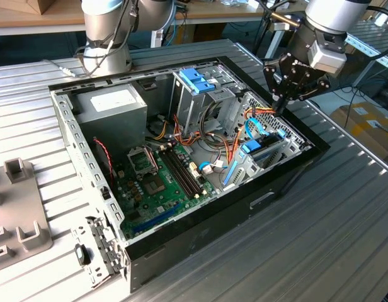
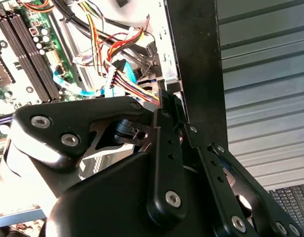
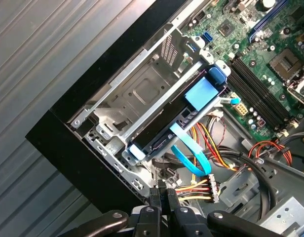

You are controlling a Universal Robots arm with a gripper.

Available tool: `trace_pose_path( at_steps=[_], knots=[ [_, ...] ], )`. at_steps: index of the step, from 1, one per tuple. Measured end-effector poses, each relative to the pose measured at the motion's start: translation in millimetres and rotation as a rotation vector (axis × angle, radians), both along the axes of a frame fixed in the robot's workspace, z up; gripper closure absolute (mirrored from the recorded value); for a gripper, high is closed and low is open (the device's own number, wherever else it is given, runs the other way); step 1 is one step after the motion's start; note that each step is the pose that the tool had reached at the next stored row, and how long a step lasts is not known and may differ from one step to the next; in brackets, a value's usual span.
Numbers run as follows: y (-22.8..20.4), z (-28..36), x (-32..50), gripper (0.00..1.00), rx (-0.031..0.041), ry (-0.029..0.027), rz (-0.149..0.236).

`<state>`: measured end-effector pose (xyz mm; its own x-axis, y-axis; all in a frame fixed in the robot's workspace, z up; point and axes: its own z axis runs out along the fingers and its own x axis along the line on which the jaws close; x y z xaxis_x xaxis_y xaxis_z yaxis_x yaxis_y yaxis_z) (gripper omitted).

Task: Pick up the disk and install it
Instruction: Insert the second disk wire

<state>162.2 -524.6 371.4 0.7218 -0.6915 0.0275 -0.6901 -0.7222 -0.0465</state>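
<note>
The disk [image 3: 179, 116] lies in the metal bay along the side wall of the open computer case [image 1: 288, 173], its dark body in a light-blue carrier with a pale blue label [image 3: 202, 94]. In the exterior view the disk [image 1: 262, 150] sits low at the case's right end. My gripper [image 1: 279, 106] hangs above that end of the case, apart from the disk. Its black fingers [image 3: 156, 197] are almost closed and hold some coloured cables. In the second wrist view the gripper [image 2: 166, 101] holds the cables by the black case wall.
A blue latch [image 1: 197, 78] tops the grey drive cage in the case's middle. Other coloured cables [image 3: 201, 187] and a blue flat cable [image 3: 189, 155] lie just under the fingers. The motherboard [image 1: 159, 176] and power supply [image 1: 112, 104] take up the left. A grey fixture [image 1: 17, 207] stands on the ribbed table.
</note>
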Motion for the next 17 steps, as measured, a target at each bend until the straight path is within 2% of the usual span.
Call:
trace_pose_path(
  at_steps=[2,4,13,17],
  knots=[
    [0.0,0.0,-0.2,0.83,0.0001,0.0000,0.000],
    [0.1,-0.3,-0.2,0.83,0.0002,0.0001,-0.016],
    [0.0,-3.8,-0.2,0.83,-0.0001,0.0000,-0.182],
    [0.0,-3.8,-0.2,0.83,0.0000,0.0000,-0.189]
  ],
)
